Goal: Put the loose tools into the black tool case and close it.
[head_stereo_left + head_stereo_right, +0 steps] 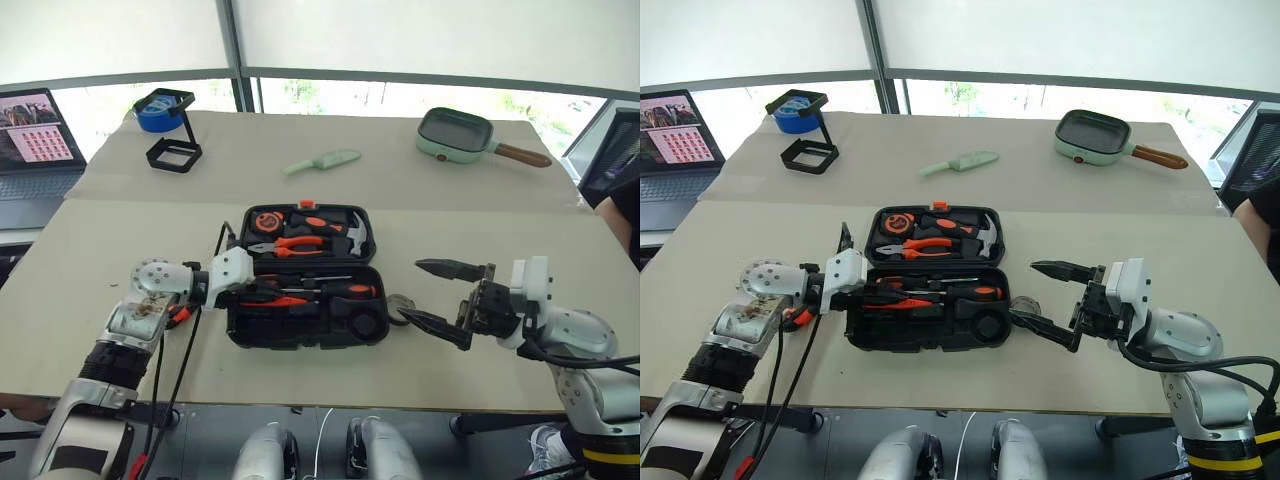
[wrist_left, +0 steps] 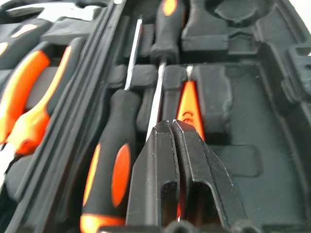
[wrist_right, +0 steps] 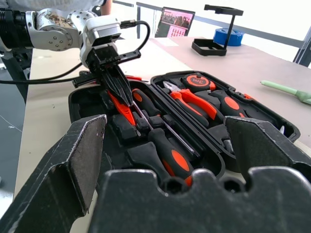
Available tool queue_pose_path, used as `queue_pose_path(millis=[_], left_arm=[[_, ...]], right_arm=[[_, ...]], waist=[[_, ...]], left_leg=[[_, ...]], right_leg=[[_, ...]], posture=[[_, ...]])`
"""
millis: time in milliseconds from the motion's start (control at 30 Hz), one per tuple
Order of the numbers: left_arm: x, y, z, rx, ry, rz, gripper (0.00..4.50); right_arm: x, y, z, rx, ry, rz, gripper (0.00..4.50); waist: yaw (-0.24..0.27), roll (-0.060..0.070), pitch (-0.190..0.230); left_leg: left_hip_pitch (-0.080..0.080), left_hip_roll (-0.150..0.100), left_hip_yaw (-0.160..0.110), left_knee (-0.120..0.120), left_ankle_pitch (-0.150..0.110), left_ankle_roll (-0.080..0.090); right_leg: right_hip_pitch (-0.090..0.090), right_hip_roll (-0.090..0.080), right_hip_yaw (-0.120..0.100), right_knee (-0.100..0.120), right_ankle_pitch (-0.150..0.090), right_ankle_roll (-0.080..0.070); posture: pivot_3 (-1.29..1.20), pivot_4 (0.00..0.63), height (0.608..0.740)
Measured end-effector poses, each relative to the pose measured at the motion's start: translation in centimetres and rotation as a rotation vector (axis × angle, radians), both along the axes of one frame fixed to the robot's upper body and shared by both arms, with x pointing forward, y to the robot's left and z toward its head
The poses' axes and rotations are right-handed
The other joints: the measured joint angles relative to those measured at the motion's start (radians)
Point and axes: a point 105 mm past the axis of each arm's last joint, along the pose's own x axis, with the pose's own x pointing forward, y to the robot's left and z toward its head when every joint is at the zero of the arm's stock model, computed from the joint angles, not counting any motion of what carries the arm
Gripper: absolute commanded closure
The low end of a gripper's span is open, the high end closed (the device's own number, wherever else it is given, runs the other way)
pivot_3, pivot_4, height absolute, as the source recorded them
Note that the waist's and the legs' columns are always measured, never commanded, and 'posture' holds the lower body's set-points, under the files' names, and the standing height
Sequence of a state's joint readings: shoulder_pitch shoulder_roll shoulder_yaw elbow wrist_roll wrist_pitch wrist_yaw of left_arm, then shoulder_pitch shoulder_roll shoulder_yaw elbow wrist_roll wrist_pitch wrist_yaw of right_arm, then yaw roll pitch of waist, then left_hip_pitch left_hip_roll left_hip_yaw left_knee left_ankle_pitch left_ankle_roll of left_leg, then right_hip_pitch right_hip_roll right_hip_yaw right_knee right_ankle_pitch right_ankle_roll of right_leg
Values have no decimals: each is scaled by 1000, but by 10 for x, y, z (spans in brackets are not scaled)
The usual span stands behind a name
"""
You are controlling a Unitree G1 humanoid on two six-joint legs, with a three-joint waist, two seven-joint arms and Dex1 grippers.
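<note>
The black tool case lies open in the middle of the table, with its near half toward me. In that half lie two black-and-orange screwdrivers and a slim orange tool. My left gripper is shut, its tips pointing down just over the orange tool; nothing shows between the fingers. My right gripper hangs open to the right of the case. A small roll lies on the table by the case's right edge, close to that gripper's lower fingertip.
Orange pliers, a hammer and a tape measure sit in the case's far half. Farther back lie a pale green knife, a green pan, a black frame with blue tape and a laptop. A person's arm shows at the right edge.
</note>
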State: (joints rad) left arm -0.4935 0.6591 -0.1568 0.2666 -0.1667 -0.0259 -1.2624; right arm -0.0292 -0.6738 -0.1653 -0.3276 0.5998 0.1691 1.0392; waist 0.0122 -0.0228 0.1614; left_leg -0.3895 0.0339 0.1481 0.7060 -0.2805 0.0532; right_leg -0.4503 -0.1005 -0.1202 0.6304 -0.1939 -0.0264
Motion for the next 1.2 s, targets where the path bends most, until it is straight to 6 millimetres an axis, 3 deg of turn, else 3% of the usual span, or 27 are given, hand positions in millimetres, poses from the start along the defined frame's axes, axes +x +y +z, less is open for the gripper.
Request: queue_pose_path(millis=[433, 600, 667, 800, 933, 1200], left_arm=[[-8, -5, -8, -22, -61, -19, 4402], [-12, 2, -4, -96, -86, 14, 4402], [-14, 8, -3, -93, -104, 24, 4402], [-17, 50, 7, -191, -94, 208, 4402], [-30, 100, 30, -326, -87, 464, 3398], [-108, 199, -4, -285, -3, 951, 509]], right_arm=[[1, -4, -2, -7, 3, -30, 0], [3, -5, -5, -17, 6, -41, 0], [4, -6, -6, -14, 9, -42, 0], [6, -6, -7, -3, 5, -36, 0], [6, -5, -6, 30, -18, -31, 0], [-2, -8, -7, 28, -106, 5, 0]], waist=[[0, 1, 0], [-4, 1, 0], [-4, 1, 0], [-9, 1, 0], [-10, 1, 0], [-5, 1, 1]], left_leg=[[9, 1, -1, -1, -5, 8], [8, 1, -2, -1, -5, 8], [8, 1, -2, -1, -4, 6], [7, 2, -2, -1, -4, 6], [6, 2, -3, -2, -3, 4], [6, 2, -4, -3, -8, 7]], right_leg=[[10, -4, 0, -1, -1, 1], [9, -6, 0, -1, -1, 1], [9, -6, 0, -1, -1, 1], [8, -7, -1, -2, -1, 1], [8, -9, 0, -3, -1, 1], [8, -11, -1, -5, -2, 3]], posture=[[0, 150, 740], [0, 150, 740], [0, 150, 740], [0, 150, 740], [0, 150, 740], [0, 150, 740]])
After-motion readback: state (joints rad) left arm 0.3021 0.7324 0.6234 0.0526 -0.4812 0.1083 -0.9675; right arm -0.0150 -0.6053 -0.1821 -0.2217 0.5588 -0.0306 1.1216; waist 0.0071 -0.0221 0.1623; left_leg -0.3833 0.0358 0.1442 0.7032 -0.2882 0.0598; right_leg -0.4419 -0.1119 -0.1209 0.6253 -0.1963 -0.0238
